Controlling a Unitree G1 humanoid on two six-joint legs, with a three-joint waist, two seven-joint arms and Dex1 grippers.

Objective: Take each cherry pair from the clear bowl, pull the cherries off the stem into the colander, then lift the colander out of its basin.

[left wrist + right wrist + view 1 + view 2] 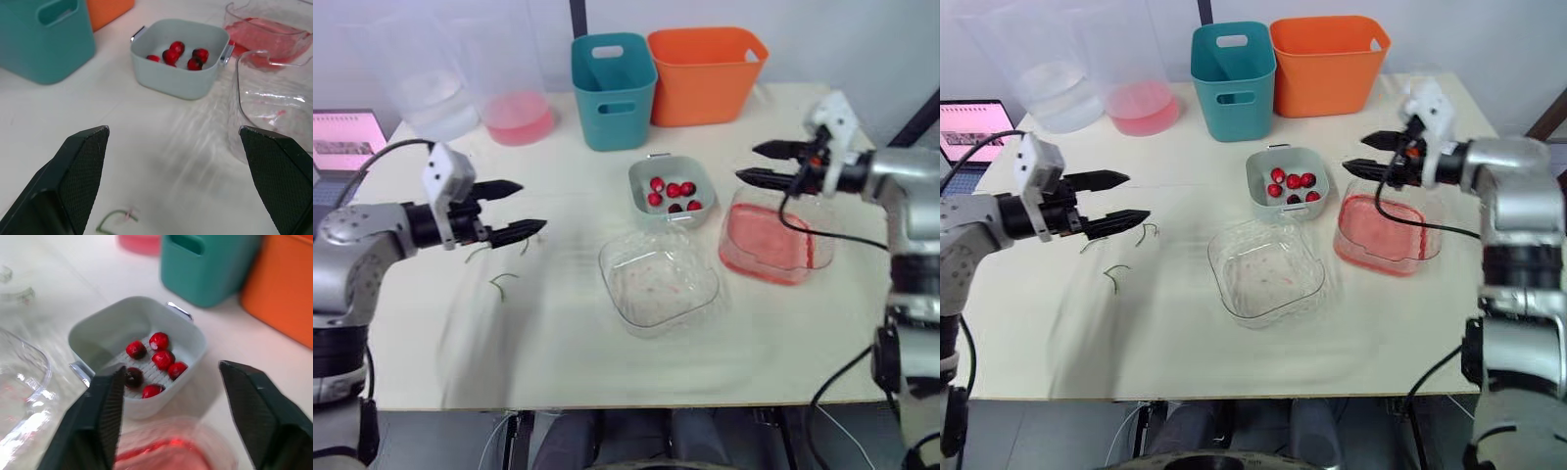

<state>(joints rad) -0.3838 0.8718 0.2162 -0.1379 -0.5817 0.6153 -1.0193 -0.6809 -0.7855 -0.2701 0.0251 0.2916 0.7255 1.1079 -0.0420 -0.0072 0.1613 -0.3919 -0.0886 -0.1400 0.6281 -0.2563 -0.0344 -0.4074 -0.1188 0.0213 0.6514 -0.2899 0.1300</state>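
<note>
Left claw point(530, 206) mid-left, right claw point(746, 162) upper right, both agape, empty (nothing to pluck); clear bowl point(658, 279) seemingly bare; colander point(634, 186) awaits lifting.

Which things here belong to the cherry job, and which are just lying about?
Job: clear bowl, colander, basin, cherries, loose stems, left gripper, right gripper.

Lying about: teal bin, orange bin, laptop, tub of red liquid, pink-filled container, clear container.
</note>
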